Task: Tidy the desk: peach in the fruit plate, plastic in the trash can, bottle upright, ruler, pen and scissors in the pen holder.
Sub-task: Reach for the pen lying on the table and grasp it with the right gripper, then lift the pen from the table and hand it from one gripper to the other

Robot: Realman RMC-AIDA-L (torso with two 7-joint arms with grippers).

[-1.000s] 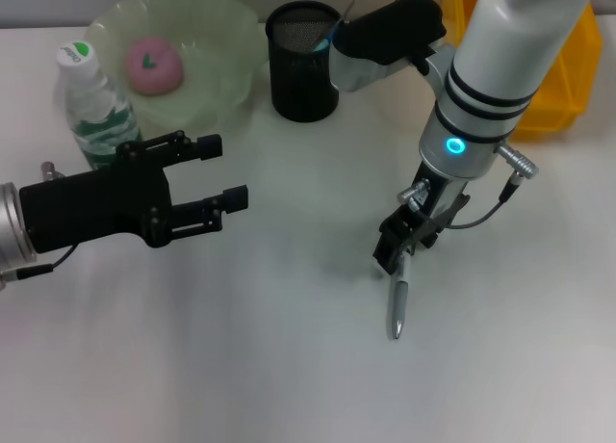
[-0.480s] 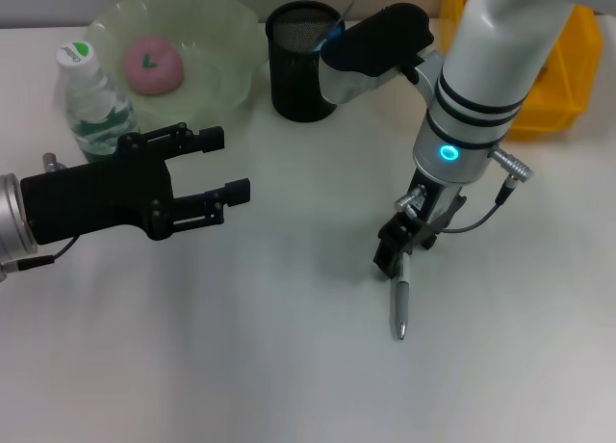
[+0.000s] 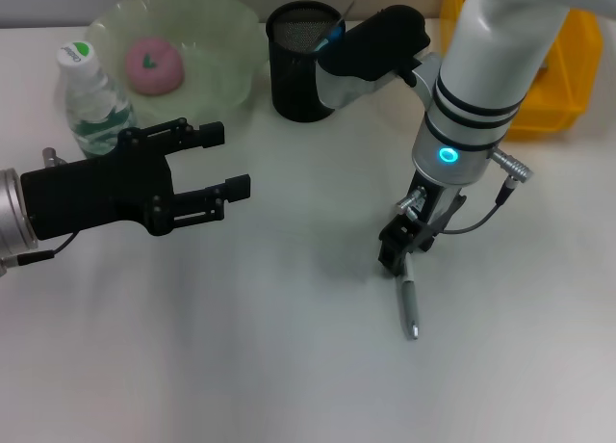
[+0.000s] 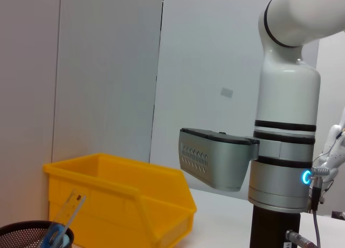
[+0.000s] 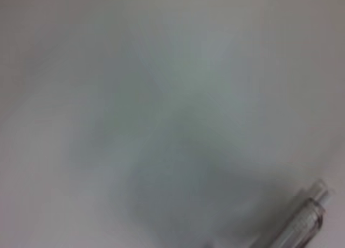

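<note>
Since half a second ago, the slim grey pen (image 3: 409,306) has swung on the white desk (image 3: 289,366): its free tip now points more toward the right near corner, while its upper end stays under my right gripper (image 3: 397,250). My left gripper (image 3: 227,160) has barely shifted.

From the head view, I see the right gripper's black fingers (image 3: 390,250) pointing down at the desk, right at the pen's upper end. They look close together around it, but the arm hides the contact, so I cannot tell whether they grip the pen or only touch it. The right wrist view is mostly a blur of pale desk, with only the clear end of the pen (image 5: 304,215) poking in at one corner.

My left gripper hovers over the left part of the desk with its two black fingers (image 3: 207,133) spread wide apart and nothing between them.

Along the far edge, I see the pink peach (image 3: 153,64) lying in the pale green translucent fruit plate (image 3: 231,39). A clear plastic bottle with a white cap and green label (image 3: 89,101) stands upright just beside the plate, toward the left edge. The black mesh pen holder (image 3: 300,72) stands to the right of the plate; the right arm's dark housing covers part of its rim. In the left wrist view I can make out a clear ruler (image 4: 73,205) leaning out of it with something blue beside it that I cannot identify. A yellow plastic bin (image 3: 558,87) sits at the far right corner, cut off by the arm.
</note>
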